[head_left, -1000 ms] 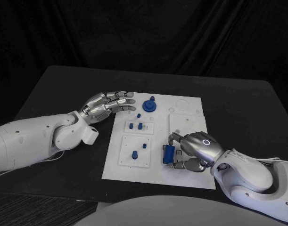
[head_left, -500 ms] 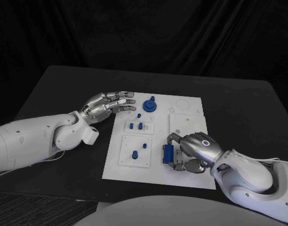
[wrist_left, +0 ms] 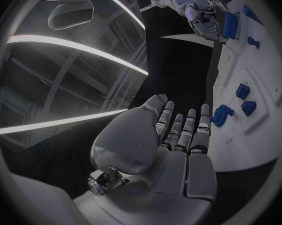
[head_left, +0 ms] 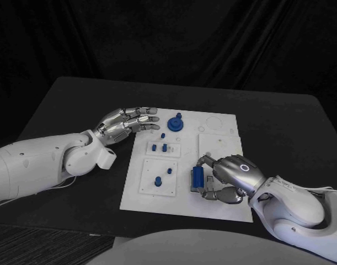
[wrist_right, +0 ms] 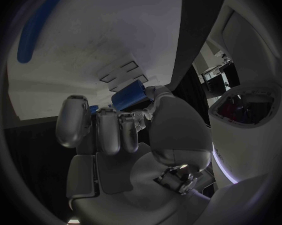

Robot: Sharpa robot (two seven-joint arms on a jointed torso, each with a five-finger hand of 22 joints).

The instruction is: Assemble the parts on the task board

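1. Over on the left, the left robot hand (head_left: 127, 122) hovers at the far left corner of the task board (head_left: 216, 207), fingers lightly curved and apart, nothing in them. From its own wrist camera the silver fingers (wrist_left: 181, 132) reach towards the white plate, empty.
2. Just past its fingertips stands a round blue knob part (head_left: 175, 122) with a small stem on top, seated on the board. That one looks done to me.
3. Moving along, two small blue pegs (head_left: 159, 148) stand upright in a raised white square block, and a tinier blue piece (head_left: 162, 135) sits just beyond it.
4. Nearer to the robot, a second white block carries more small blue parts (head_left: 159, 180); whether they are fully seated, I cannot tell.
5. Now the action: the right robot hand (head_left: 230, 176) is wrapped round a blue rectangular block (head_left: 197, 176), holding it level at the near middle of the board. Its wrist view shows the blue block (wrist_right: 130, 96) gripped between the fingers and thumb.
6. That wrist view also catches one of the small blue parts on the board, stretched long by the lens.
7. Materials: matte black surface (head_left: 73, 99), smooth white plastic plate with faint outlined recesses on its right side, glossy blue plastic parts, polished metal fingers.
8. My reading: partway through. The held block is not yet placed and the right-hand recesses look unfilled.
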